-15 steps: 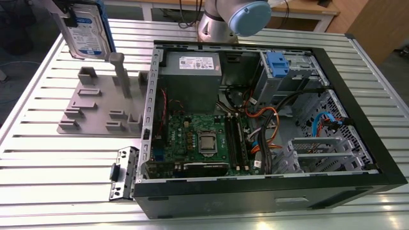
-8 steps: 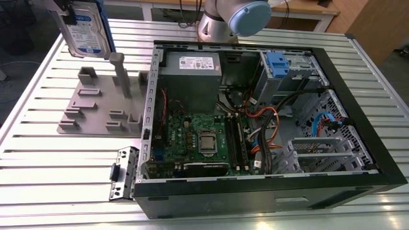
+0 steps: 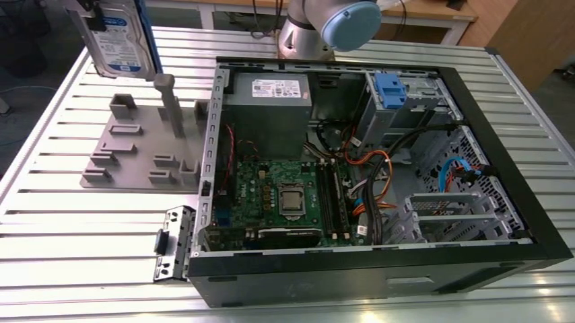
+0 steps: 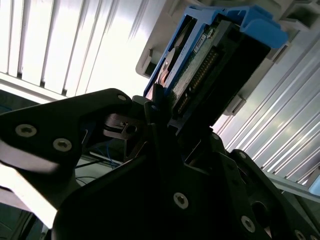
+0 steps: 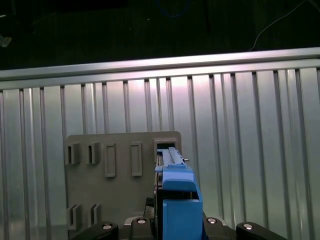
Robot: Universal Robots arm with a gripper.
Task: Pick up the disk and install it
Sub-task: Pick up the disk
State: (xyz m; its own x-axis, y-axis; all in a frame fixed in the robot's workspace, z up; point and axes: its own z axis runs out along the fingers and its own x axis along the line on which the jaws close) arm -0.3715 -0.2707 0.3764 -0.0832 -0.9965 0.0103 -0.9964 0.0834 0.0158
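So, closest in, the black fingers [image 4: 156, 125] are clamped on the disk [image 4: 215, 65] near its connector end. It's up in the air over the grey slotted holder plate [image 3: 134, 155], clear of the pockets. It's a smooth metal slab in a slick blue plastic frame with a bare circuit board on one face, so I'd guess an end grip like that could let it pivot or slip. Further off, across the ribbed aluminium table [image 3: 54, 222], the open PC case [image 3: 512, 168] has loose orange and blue cables [image 3: 373, 168] by the drive cage [image 3: 409, 108], which look easy to snag.
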